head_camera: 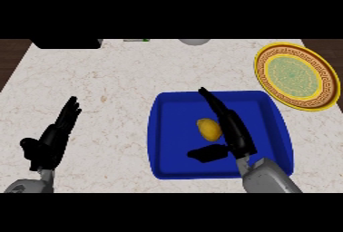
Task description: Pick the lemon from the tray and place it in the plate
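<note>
1. Head view: the pale table [120, 81] carries a blue tray [175, 113] right of centre. A gold-rimmed plate [295, 74] lies at the far right, near the tray's far right corner but apart from it.
2. The lemon [209, 129] lies on the tray's floor near its middle, well apart from the plate.
3. The right robot hand [234, 136] comes in over the tray from the lower edge. Its fingers [216, 106] are straight and pressed together, running along the lemon's right side. The thumb [204, 154] is spread out to the left, on the near side of the lemon. Nothing curls round the lemon, and I cannot tell whether the fingers touch it.
4. The left robot hand [52, 142] rests over the table's left side, fingers straight and holding nothing, well apart from the tray.
</note>
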Available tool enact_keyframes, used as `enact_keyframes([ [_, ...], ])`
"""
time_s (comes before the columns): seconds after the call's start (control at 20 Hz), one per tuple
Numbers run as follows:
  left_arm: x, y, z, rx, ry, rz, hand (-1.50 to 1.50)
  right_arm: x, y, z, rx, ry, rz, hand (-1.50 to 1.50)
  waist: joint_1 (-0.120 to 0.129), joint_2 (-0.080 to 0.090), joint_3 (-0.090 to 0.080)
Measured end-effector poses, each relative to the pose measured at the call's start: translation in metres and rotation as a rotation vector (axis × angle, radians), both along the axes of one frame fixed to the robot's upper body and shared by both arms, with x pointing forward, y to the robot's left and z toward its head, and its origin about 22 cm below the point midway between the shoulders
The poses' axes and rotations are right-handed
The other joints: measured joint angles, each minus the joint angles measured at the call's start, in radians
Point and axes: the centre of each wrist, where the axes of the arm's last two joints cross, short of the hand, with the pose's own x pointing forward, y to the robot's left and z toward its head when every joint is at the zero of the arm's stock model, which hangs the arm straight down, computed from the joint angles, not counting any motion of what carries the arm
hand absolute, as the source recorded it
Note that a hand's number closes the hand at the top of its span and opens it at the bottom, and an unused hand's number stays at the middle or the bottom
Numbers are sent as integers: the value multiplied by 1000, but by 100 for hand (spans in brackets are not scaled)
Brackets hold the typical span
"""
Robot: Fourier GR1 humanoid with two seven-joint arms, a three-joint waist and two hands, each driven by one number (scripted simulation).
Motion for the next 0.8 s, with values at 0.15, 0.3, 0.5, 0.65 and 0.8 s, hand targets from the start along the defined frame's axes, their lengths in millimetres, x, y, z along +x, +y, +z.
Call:
enact_keyframes([
  [0.15,3,1,1,-5,3,-1,0,6,-8,15,-149,63,21,-150,1,0,-1],
  [0.3,1,2,1,-4,3,-8,0,7,-16,23,-292,148,49,-150,4,0,-1],
  [0.5,2,4,-3,-8,2,-14,0,11,-17,35,-399,248,68,-150,6,2,0],
  [0.65,1,-1,-3,-10,3,-17,0,14,-11,43,-447,309,67,-150,8,2,0],
  [0.8,-1,0,1,-6,0,-20,0,20,-10,44,-499,355,58,-150,10,3,1],
])
